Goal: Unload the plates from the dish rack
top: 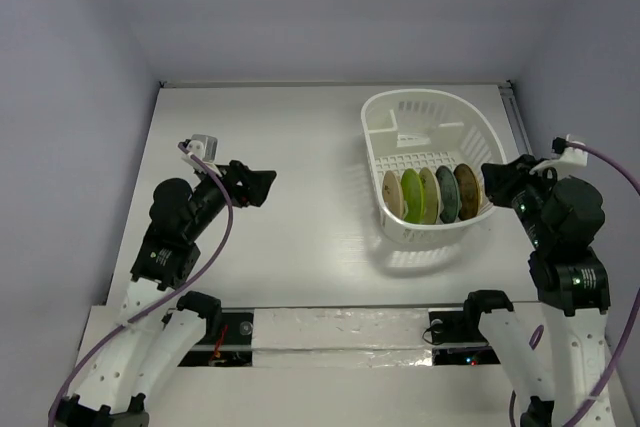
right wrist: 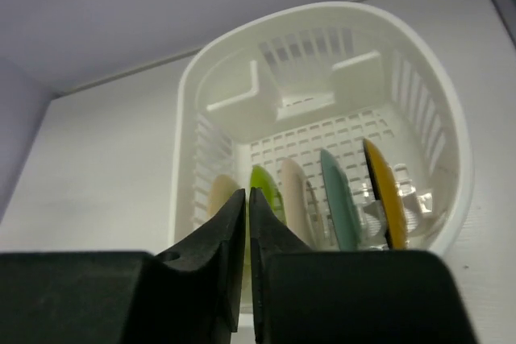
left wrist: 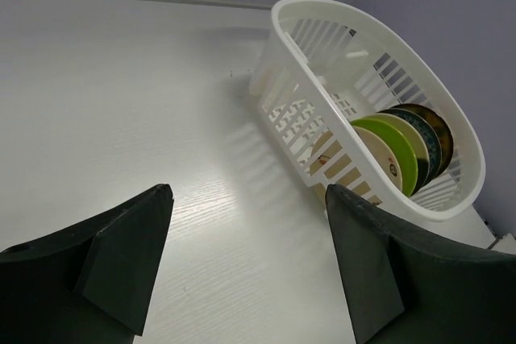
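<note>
The white dish rack [top: 378, 117] stands at the right of the table. Five plates stand on edge in a row at its near end: beige [top: 392, 196], lime green [top: 412, 196], pale green [top: 429, 195], teal-blue [top: 447, 193], amber-yellow [top: 466, 188]. My right gripper [top: 492, 179] is shut and empty, raised just outside the rack's right rim beside the amber plate. In the right wrist view its closed tips [right wrist: 247, 193] point at the rack [right wrist: 266, 26], in front of the lime plate [right wrist: 270, 191]. My left gripper [top: 266, 183] is open and empty over bare table, well left of the rack [left wrist: 339, 18].
Grey walls enclose the table at the back and both sides. A rail [top: 517, 117] runs along the right edge. The rack's small inner compartment [top: 385, 127] is at its far left corner. Bare table lies between the left gripper and the rack.
</note>
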